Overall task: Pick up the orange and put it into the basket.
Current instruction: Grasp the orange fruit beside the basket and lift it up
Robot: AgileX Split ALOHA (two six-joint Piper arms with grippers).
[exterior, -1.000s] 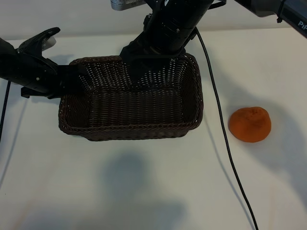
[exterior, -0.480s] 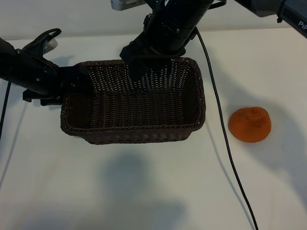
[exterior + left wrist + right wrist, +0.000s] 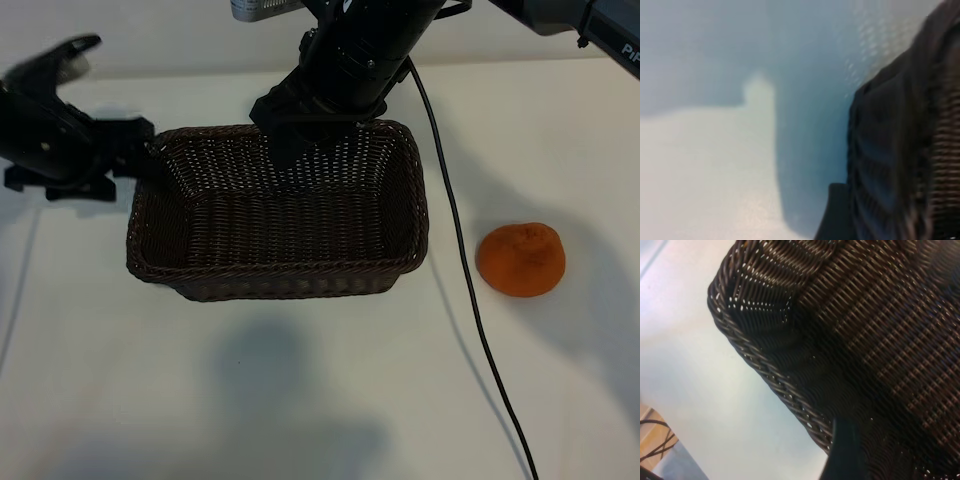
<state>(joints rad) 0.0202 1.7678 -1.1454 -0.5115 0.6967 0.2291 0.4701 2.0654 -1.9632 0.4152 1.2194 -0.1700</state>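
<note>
The orange point(image 3: 520, 260) lies on the white table, right of the basket point(image 3: 280, 285) and apart from it. The dark brown wicker basket stands in the middle with nothing inside. My left gripper point(image 3: 132, 158) is open beside the basket's far left corner, holding nothing; one of its fingers point(image 3: 837, 212) shows next to the woven wall point(image 3: 900, 150). My right gripper point(image 3: 300, 145) hangs open over the basket's far rim, and one finger point(image 3: 842, 450) shows above the braided rim point(image 3: 770, 375). Neither gripper is near the orange.
A black cable point(image 3: 470, 300) runs from the right arm down across the table between basket and orange. The right arm's bulk hangs over the basket's far side. White table surface lies in front of the basket.
The left gripper has opened, let go of the basket's left rim and drawn back to the left. The basket settled flat, a little to the right. The right arm and orange have not moved.
</note>
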